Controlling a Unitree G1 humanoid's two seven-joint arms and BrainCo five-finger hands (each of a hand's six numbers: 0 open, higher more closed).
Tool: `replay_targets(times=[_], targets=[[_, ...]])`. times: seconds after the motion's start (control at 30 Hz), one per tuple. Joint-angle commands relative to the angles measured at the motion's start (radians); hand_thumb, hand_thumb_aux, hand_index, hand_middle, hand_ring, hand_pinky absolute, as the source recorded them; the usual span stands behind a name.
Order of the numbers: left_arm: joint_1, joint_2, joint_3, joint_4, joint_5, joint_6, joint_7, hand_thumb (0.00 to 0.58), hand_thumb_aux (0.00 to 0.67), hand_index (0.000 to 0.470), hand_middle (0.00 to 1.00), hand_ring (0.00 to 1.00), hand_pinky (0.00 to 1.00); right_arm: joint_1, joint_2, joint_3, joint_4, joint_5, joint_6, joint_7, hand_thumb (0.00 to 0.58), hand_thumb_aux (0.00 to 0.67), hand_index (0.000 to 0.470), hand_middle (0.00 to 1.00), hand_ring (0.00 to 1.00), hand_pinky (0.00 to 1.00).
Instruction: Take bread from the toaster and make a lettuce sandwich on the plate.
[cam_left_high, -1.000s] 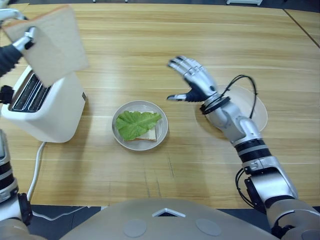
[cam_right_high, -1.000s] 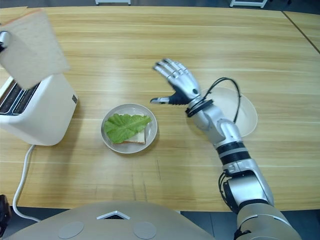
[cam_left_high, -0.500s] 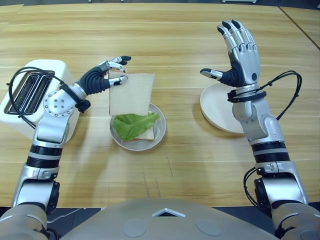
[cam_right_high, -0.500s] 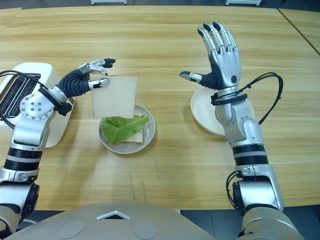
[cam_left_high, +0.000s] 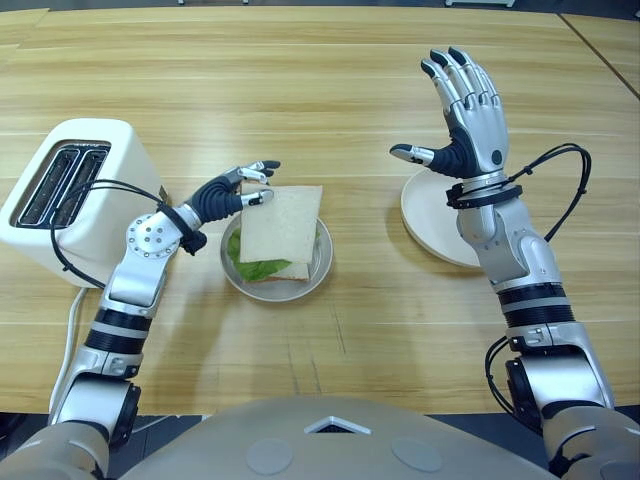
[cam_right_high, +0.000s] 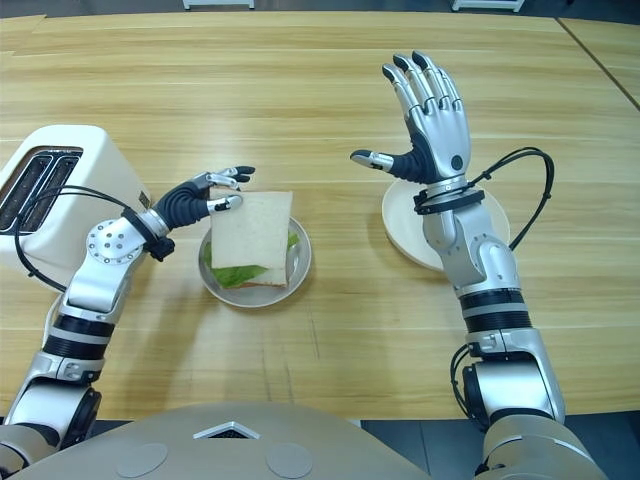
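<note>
A small grey plate (cam_left_high: 283, 293) in the middle of the table holds a bottom slice of bread and a green lettuce leaf (cam_left_high: 246, 267). A second white bread slice (cam_left_high: 281, 222) is held above the lettuce, covering most of it. My left hand (cam_left_high: 232, 190) pinches that slice at its upper left corner, just left of the plate. The white toaster (cam_left_high: 78, 196) stands at the far left, its slots showing no bread. My right hand (cam_left_high: 468, 112) is raised with fingers spread, above the far rim of a beige plate (cam_left_high: 428, 218).
The toaster's cord (cam_left_high: 70, 335) runs down to the table's near edge on the left. The beige plate at the right holds nothing. Bare wooden table stretches behind and in front of both plates.
My left hand has brought the bread slice down and to the right, from hanging above the toaster to hovering over the lettuce. The right hand has moved up and to the right.
</note>
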Motion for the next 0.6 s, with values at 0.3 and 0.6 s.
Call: replay_targets(times=[0.3, 0.6], targets=[[0.029, -0.004, -0.022, 0.071, 0.074, -0.043, 0.030, 0.580, 0.670, 0.470, 0.00, 0.00, 0.00, -0.001, 0.005, 0.016, 0.019, -0.003, -0.006, 0.000, 0.000, 0.000, 0.000, 0.00, 0.00, 0.00], [0.014, 0.001, -0.036, 0.131, 0.181, -0.104, 0.084, 0.000, 0.000, 0.000, 0.00, 0.00, 0.00, 0.002, 0.000, 0.021, 0.024, -0.001, -0.014, -0.001, 0.000, 0.000, 0.000, 0.00, 0.00, 0.00]])
